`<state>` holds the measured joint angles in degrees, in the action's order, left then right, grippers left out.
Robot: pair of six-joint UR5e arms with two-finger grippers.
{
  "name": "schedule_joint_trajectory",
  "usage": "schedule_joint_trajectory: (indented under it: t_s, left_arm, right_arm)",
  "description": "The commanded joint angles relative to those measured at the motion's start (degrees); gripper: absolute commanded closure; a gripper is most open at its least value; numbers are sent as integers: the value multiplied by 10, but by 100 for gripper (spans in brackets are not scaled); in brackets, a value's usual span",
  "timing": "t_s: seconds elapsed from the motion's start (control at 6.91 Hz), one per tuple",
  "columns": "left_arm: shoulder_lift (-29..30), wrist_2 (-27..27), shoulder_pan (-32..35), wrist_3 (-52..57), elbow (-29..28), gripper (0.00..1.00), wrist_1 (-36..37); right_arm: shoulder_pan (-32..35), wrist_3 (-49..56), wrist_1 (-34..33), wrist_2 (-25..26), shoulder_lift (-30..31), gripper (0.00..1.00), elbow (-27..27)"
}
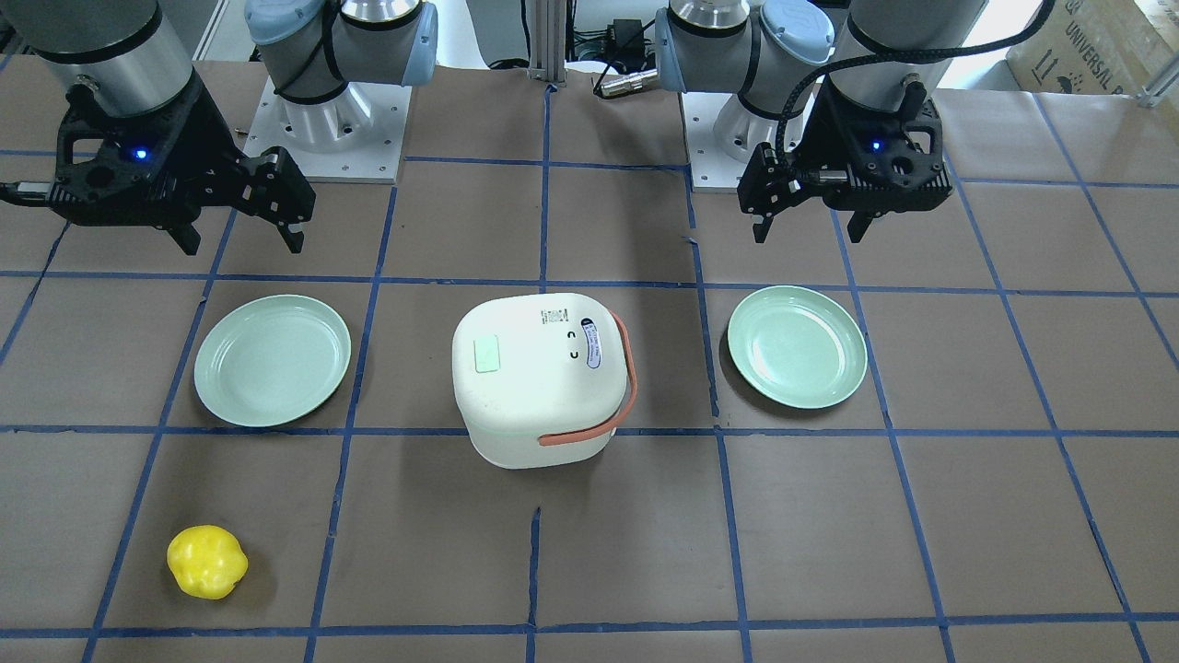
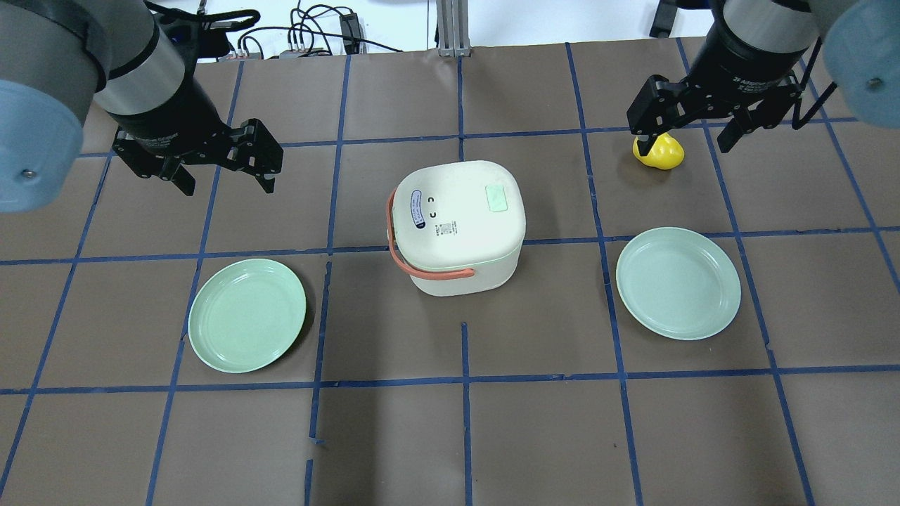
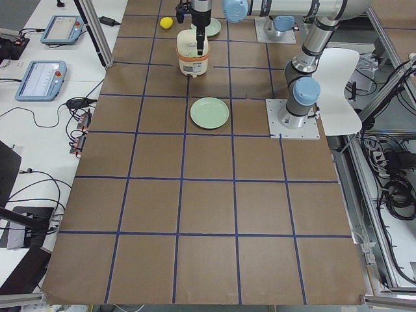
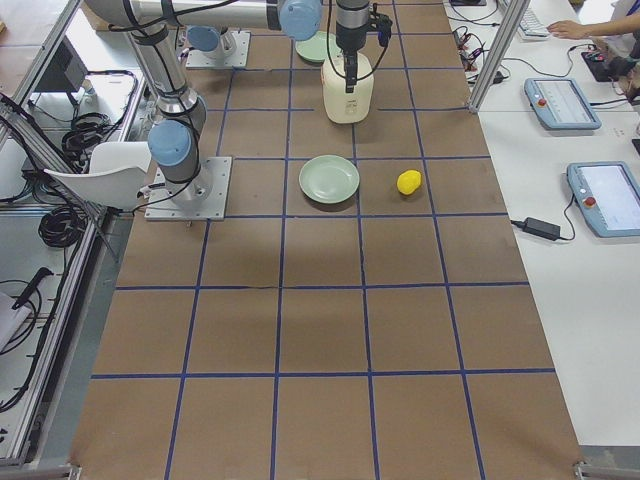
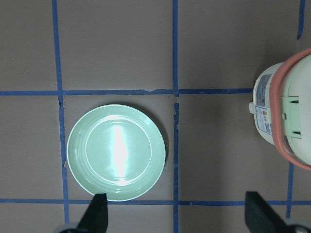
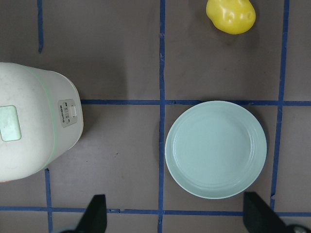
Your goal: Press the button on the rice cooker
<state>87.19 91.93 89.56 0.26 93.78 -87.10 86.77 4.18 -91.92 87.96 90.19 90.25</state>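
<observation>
We're seeing the rice cooker (image 2: 457, 225) sitting mid-table, between the two arms and well apart from both grippers. Its lid is closed, and the orange handle (image 2: 398, 258) is lying folded down on the left arm's side. A green pad (image 2: 498, 199) is sitting on the lid, toward the right arm's side. A small control panel (image 6: 67, 113) is facing the right arm from the side wall. We're not able to tell which of the two is the button

The left gripper (image 1: 809, 235) is hanging above the table with its jaws spread wide, holding nothing and touching nothing. The right gripper (image 1: 241, 245) is doing the same, wide open and empty. Both wrist views are showing the fingertips at the bottom edge, with a plate and part of the cooker beyond them

We're also seeing the left plate (image 2: 247, 315) lying on the left arm's side of the cooker and the right plate (image 2: 678, 282) on the right arm's side. A yellow pepper-like object (image 1: 207, 562) is lying beyond the right plate, away from the robot

The table (image 2: 450, 422) is wearing brown paper with a blue tape grid. Operator pendants (image 3: 40, 79) are lying on the white benches alongside, and a white chair (image 3: 338, 84) is standing behind the arm bases
</observation>
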Motion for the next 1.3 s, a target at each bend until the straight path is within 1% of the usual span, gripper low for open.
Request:
schedule_joint_trajectory:
  t_s: [0.0,0.43,1.16]
  left_arm:
    - [0,0,0,0,0,0,0]
    - [0,0,0,0,0,0,0]
    - [0,0,0,0,0,0,0]
  right_arm:
    - [-1,-1,0,1,2,0,-1]
    - [-2,-6,-26,-2,-4,0,0]
    - [-10,0,-28,-9,-5,0,5]
